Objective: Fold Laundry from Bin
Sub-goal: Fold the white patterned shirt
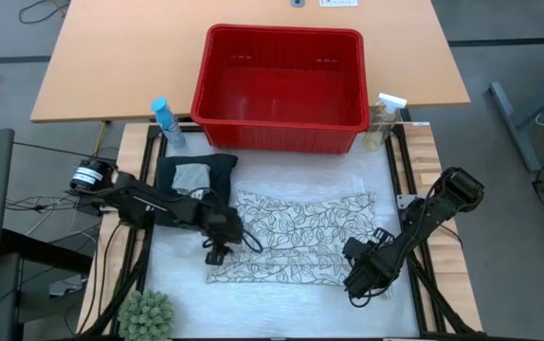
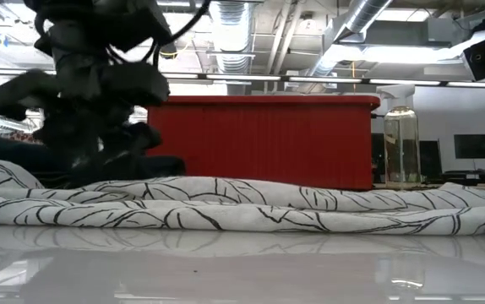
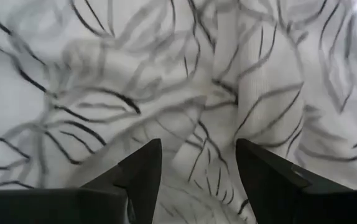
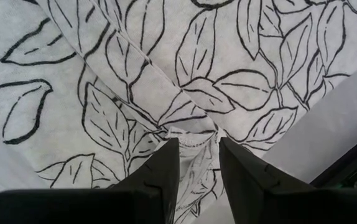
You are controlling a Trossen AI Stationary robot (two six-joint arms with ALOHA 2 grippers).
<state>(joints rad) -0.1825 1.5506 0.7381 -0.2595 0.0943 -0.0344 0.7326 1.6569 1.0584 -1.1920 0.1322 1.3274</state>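
Leaf cloth (image 1: pixel 296 237) lies flat on the white table (image 1: pixel 281 308), between both grippers, in front of the empty bin (image 1: pixel 281 80). Left gripper (image 1: pixel 217 248) over its left edge: fingers apart, nothing between them, cloth just under the tips. Right gripper (image 4: pixel 196 163) at the right corner, part open above a hem fold. Step looks like mid-fold; next needs left to re-grip an edge. Dark trousers (image 1: pixel 193 175) with grey cloth (image 1: pixel 190 177) sit behind left. Lab room beyond.

Ceiling ducts (image 2: pixel 251 25), strip lights; possibly monitors behind.
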